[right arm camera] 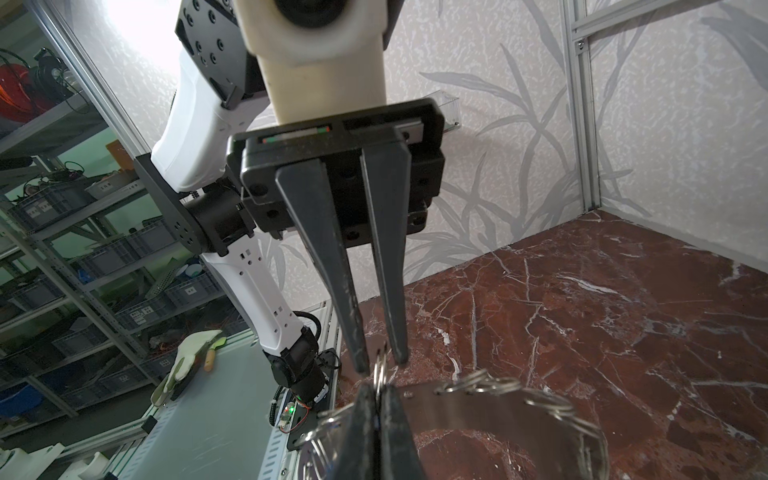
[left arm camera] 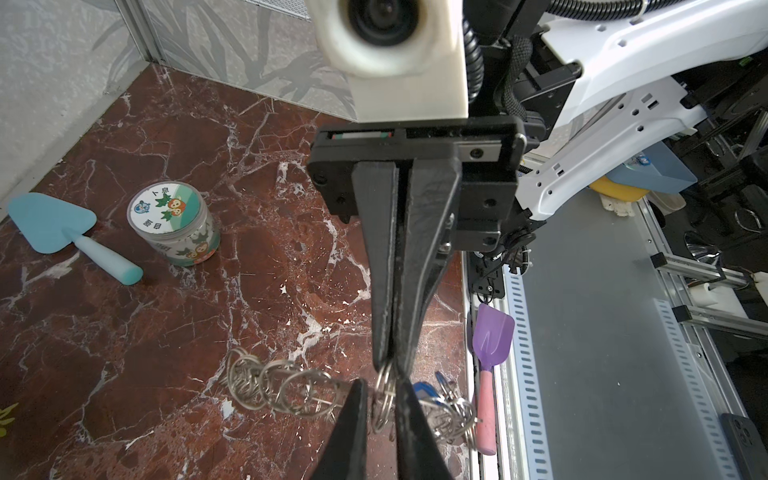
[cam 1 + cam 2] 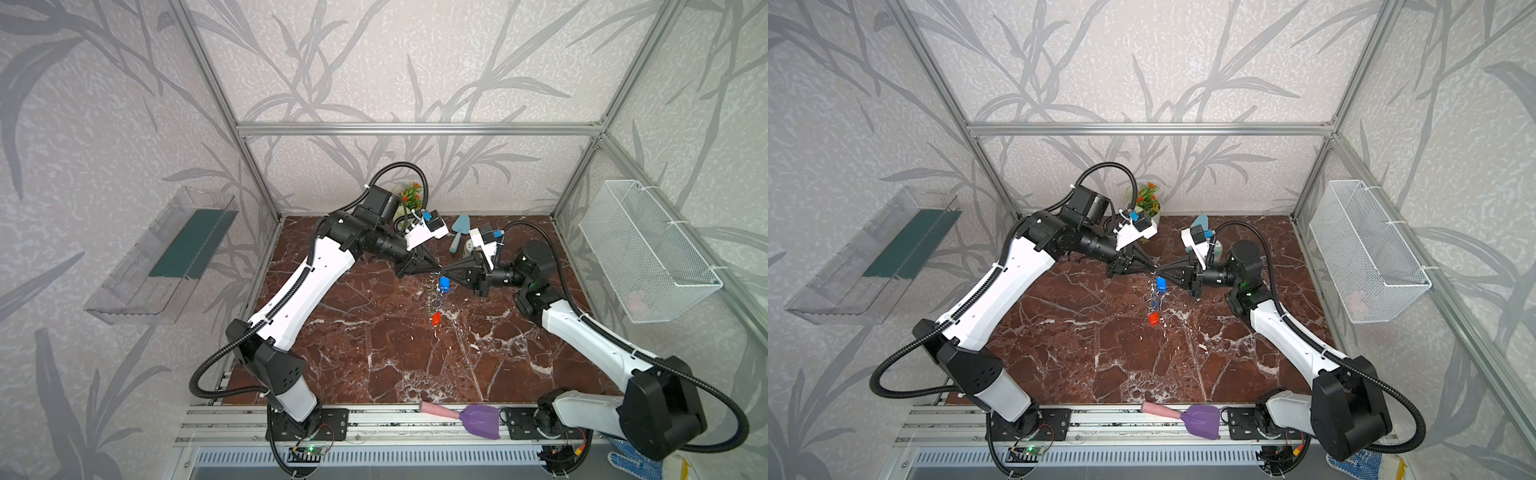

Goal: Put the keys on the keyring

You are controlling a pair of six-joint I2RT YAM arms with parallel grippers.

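I'm at the two-handed stage. My right gripper (image 2: 386, 363) has its fingers pressed together on one split ring (image 1: 379, 374) at the rim of the keyring (image 1: 478, 409), which hangs in the air above the marble table (image 3: 374, 353) between the two arms. My left gripper (image 1: 382, 362) meets it tip to tip, fingers slightly spread, one on each side of that same ring and, as far as I can see, not gripping it. A blue key (image 3: 444, 284) dangles just under the tips and an orange-red key (image 3: 436, 319) lower down; I can't tell what they're threaded on. Next, I judge, the left fingers must pinch the ring squarely and gently, without twisting it out of the right's hold.
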